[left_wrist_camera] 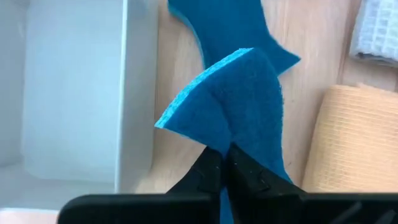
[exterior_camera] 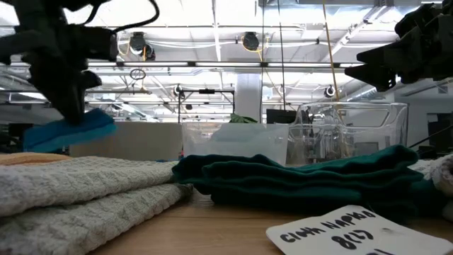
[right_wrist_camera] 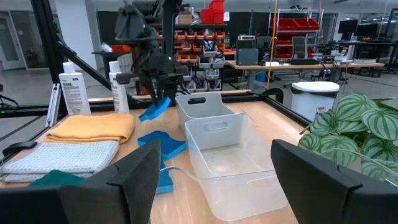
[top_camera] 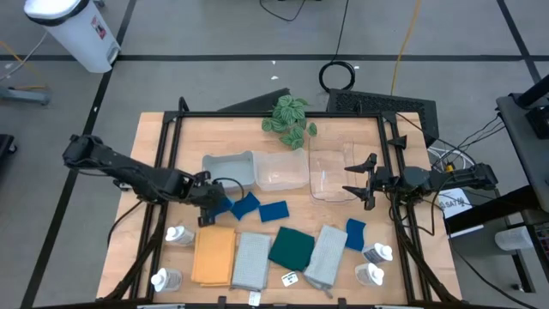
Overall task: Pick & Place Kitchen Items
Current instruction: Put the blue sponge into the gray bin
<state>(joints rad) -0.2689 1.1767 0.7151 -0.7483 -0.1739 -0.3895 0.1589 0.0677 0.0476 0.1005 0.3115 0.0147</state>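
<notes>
My left gripper (top_camera: 211,202) is shut on a blue sponge (left_wrist_camera: 239,93) and hangs above the wood between the grey-tinted bin (top_camera: 230,169) and the orange cloth (top_camera: 214,256). Two more blue sponges (top_camera: 246,206) (top_camera: 274,211) lie flat on the table just to its right, and another (top_camera: 355,233) lies further right. Beside the orange cloth lie a grey cloth (top_camera: 251,260), a dark green cloth (top_camera: 292,247) and a second grey cloth (top_camera: 326,255). White bottles (top_camera: 176,234) (top_camera: 377,253) stand at both sides. My right gripper (top_camera: 358,184) waits open and level at the right. My left gripper pinches one end of the sponge (left_wrist_camera: 231,142) between its two fingers (left_wrist_camera: 208,171), which slant down from above on the table's left side. The sponge is lifted clear of the table and hangs tilted below the fingertips (exterior_camera: 71,131), its free end beyond them.
Three clear bins stand in a row at the back: the grey-tinted one, a middle one (top_camera: 281,170) and a right one (top_camera: 334,176). A leafy plant (top_camera: 287,120) sits behind them. A white label card (top_camera: 290,279) lies near the front edge. A black frame rail (top_camera: 274,114) rings the table.
</notes>
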